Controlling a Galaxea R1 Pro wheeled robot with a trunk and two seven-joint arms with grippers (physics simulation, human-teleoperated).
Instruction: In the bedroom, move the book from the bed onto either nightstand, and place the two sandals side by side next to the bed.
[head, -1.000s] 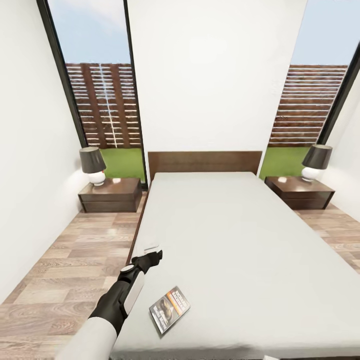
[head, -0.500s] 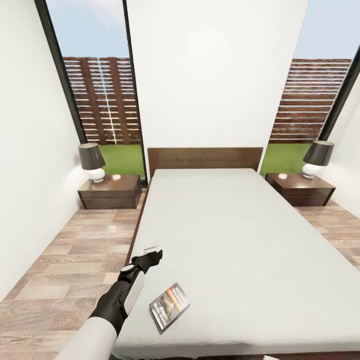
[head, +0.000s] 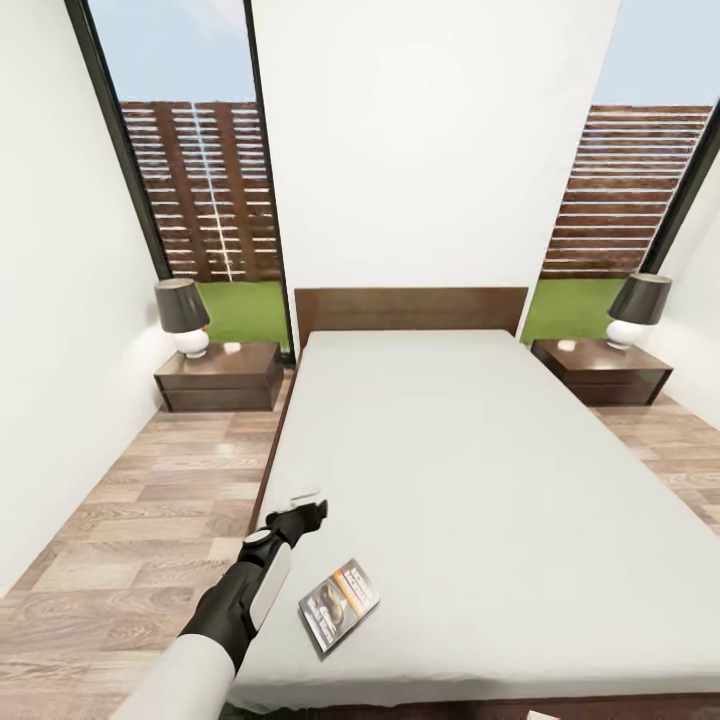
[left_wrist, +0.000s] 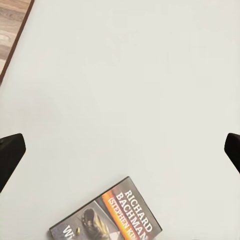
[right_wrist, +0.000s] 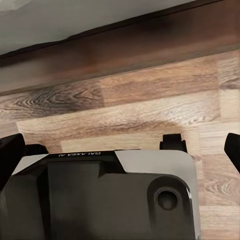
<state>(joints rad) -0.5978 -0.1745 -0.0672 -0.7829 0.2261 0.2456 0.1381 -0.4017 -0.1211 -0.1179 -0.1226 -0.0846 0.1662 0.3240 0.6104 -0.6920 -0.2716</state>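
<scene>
Left tool (head: 305, 517): held out over the near left part of the bed, fingers spread wide and released; the wrist view shows one dark fingertip (left_wrist: 11, 155) at each side with bare mattress between.
Right tool: state cannot be told; dark finger edges (right_wrist: 10, 152) show at the sides of its wrist view above a grey and black robot part (right_wrist: 107, 195) and plank floor.
Book (head: 338, 604): lies flat on the mattress near the foot of the bed, just beside the left forearm, apart from the tool; orange band reads "RICHARD BACHMAN".
Bed (head: 480, 470): pale grey mattress, dark brown headboard against the white wall.
Nightstands: left one (head: 220, 376), right one (head: 602, 370), each carrying a lamp (head: 183, 317).
Floor (head: 130, 520): wood planks.
</scene>
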